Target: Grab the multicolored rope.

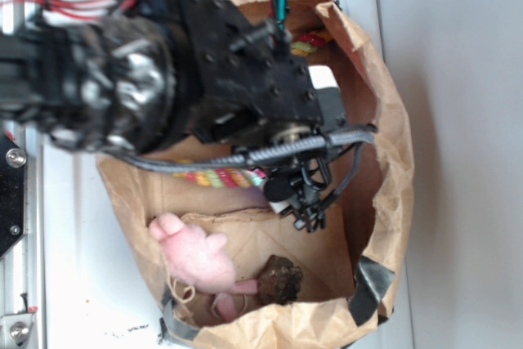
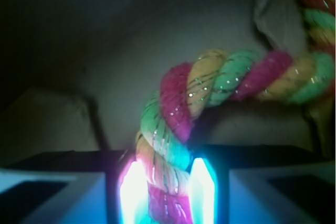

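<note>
The multicolored rope (image 2: 210, 85) is thick and twisted, with red, yellow and pale green strands. In the wrist view it runs from between my glowing fingers (image 2: 202, 190) up and off to the right. My gripper (image 2: 167, 192) is shut on the rope, both pads pressing its sides. In the exterior view a short stretch of rope (image 1: 221, 177) shows under the arm inside the brown paper bag (image 1: 392, 145), and another bit of rope (image 1: 310, 41) lies at the bag's far end. The gripper (image 1: 306, 198) reaches down into the bag, its jaws hard to make out there.
A pink plush toy (image 1: 196, 259) and a dark brown lump (image 1: 279, 278) lie in the bag's near end. The bag's crumpled walls rise around the gripper. The bag sits on a white surface (image 1: 458, 55), with a metal rail (image 1: 20, 284) at the left.
</note>
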`<control>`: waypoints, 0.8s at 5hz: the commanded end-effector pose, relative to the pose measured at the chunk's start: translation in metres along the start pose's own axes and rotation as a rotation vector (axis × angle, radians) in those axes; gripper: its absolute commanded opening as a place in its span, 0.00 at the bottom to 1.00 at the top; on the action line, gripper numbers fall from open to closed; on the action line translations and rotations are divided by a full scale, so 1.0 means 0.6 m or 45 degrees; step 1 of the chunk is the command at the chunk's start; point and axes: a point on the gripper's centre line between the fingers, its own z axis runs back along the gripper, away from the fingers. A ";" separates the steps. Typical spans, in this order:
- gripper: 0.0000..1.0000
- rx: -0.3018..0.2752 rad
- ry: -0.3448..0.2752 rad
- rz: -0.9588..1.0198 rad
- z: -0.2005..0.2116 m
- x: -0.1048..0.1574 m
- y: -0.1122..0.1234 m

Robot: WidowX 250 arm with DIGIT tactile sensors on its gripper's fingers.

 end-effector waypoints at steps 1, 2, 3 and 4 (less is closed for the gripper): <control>0.00 -0.142 -0.102 -0.033 0.148 0.024 -0.011; 0.00 -0.095 -0.199 -0.024 0.184 0.023 -0.015; 0.00 -0.067 -0.210 -0.037 0.224 0.023 -0.014; 0.00 -0.041 -0.201 -0.032 0.250 0.026 -0.014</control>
